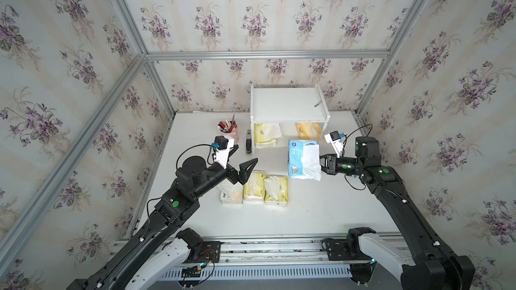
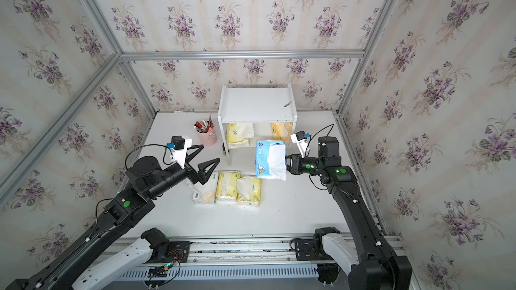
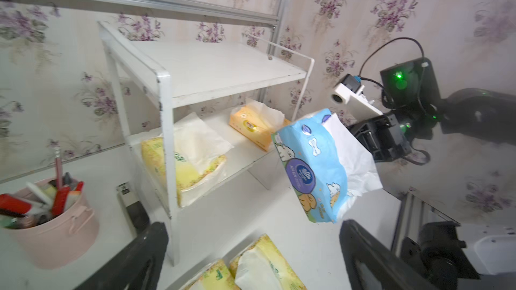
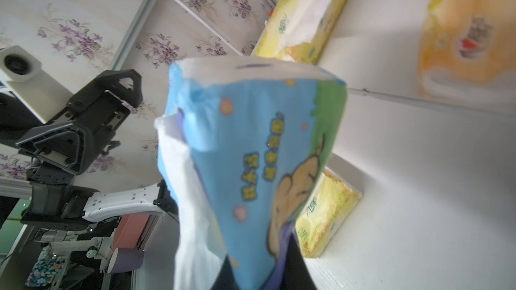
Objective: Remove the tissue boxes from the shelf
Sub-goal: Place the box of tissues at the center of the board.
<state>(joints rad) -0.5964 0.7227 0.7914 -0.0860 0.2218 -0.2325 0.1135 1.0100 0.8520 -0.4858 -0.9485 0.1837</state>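
Cartoon-printed blue tissue pack (image 1: 296, 155), tissue drooping, in right claw (image 1: 322, 163).

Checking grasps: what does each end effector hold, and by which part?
Right end effector pinches the blue pack by its tissue-side edge; left end effector open, empty.

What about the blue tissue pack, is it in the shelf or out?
Out. The blue tissue pack hangs in the air in front of the shelf, clamped by the right gripper.
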